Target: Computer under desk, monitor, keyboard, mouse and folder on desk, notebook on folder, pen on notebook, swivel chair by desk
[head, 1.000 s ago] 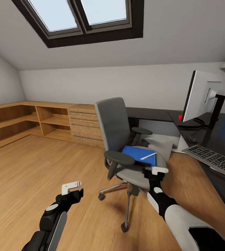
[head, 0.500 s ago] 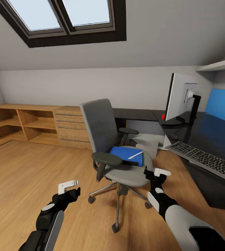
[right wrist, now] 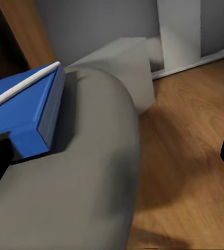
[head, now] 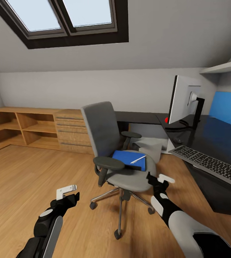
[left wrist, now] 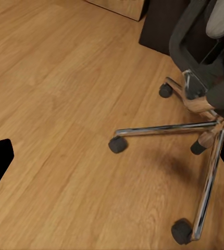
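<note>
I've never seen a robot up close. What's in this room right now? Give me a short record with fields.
room: attic bedroom, skylight, wooden floor
swivel chair: beside the desk, grey seat
folder: blue, lying on the chair seat
pen: white, on top of the folder
monitor: upright on the desk
keyboard: on the desk
left end effector: open, holding nothing
right end effector: open, near the seat's front edge

Through the right wrist camera I see the blue folder point(right wrist: 21, 112) lying on the swivel chair's grey seat point(right wrist: 86, 177), the white pen point(right wrist: 23, 86) along its top, the light grey computer point(right wrist: 125, 65) beyond, and wood floor point(right wrist: 190, 166) alongside.
</note>
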Motion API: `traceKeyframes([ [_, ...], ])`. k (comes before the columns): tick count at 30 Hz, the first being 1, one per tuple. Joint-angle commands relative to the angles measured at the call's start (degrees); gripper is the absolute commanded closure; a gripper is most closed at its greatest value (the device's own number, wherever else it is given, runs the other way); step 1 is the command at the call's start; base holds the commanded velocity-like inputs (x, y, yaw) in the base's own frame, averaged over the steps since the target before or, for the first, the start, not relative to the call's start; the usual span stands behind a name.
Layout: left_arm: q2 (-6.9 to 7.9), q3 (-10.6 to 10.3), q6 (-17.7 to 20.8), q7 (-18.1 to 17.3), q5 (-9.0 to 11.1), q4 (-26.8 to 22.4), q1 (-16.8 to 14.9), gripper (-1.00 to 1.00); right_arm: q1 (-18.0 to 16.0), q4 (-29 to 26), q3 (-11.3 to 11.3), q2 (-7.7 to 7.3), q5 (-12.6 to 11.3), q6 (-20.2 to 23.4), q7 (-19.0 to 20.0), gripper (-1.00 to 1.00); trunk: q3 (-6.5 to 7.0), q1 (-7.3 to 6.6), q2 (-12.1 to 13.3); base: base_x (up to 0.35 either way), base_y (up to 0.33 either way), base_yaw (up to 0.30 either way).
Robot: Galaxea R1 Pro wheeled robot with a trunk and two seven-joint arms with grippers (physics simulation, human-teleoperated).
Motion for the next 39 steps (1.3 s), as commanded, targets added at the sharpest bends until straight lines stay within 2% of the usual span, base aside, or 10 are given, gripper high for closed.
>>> traceKeyframes([
  [1,-0.05,0.2,0.2,0.42,0.62,-0.07,-0.03,-1.0,-0.04,-0.06,-0.14,0.03,-0.93,-0.17,-0.05,-1.0,-0.06,-0.01,-0.03,0.0,0.0,0.0],
  [3,-0.09,1.08,0.2,0.42,0.62,-0.07,-0.03,-1.0,-0.04,-0.31,-0.06,0.04,-5.46,-0.16,-0.07,-1.0,-0.06,-0.01,-0.03,0.0,0.0,0.0],
  [9,-0.11,1.82,0.2,0.42,0.62,-0.08,-0.03,-1.0,-0.04,-0.53,0.04,-0.13,-8.74,-0.07,-0.09,-1.0,-0.06,-0.01,-0.03,0.0,0.0,0.0],
  [11,-0.11,1.87,0.2,0.42,0.62,-0.11,-0.03,-1.0,-0.04,-0.54,0.02,-0.13,-8.86,-0.07,-0.11,-1.0,-0.06,-0.01,-0.03,0.0,0.0,0.0],
  [12,-0.11,3.58,0.2,0.42,0.89,-0.12,-0.03,-1.0,-0.04,-0.54,0.09,-0.21,-8.91,-0.07,-0.08,-1.0,-0.06,-0.01,-0.03,0.0,0.0,0.0],
  [13,-0.11,3.69,0.2,0.42,1.24,-0.13,-0.03,-1.0,-0.04,-0.54,0.09,-0.22,-8.91,-0.07,-0.08,-1.0,-0.06,-0.01,-0.03,0.0,0.0,0.0],
  [18,-0.11,3.85,0.2,0.38,2.74,-0.1,-0.03,-1.0,-0.04,-0.54,0.05,-0.22,-8.92,-0.05,-0.08,-1.0,-0.06,-0.01,-0.03,0.0,0.0,0.0],
  [31,-0.11,3.83,0.2,0.33,2.99,-0.07,-0.03,-1.0,-0.04,0.02,-0.17,-0.76,-9.41,-0.14,-0.42,-1.0,-0.06,-0.01,-0.03,0.059,0.044,0.0],
  [34,-0.11,3.8,0.2,0.33,2.99,-0.04,-0.03,-1.0,-0.04,0.07,-0.34,-1.79,-11.16,0.17,-0.37,-1.0,-0.06,-0.01,-0.03,0.086,0.006,0.0],
  [39,-0.11,3.86,0.2,0.33,2.99,0.0,-0.03,-1.0,-0.04,-0.02,-0.55,-3.54,-16.69,3.71,0.05,-1.0,-0.06,-0.01,-0.03,0.23,0.002,0.0],
])
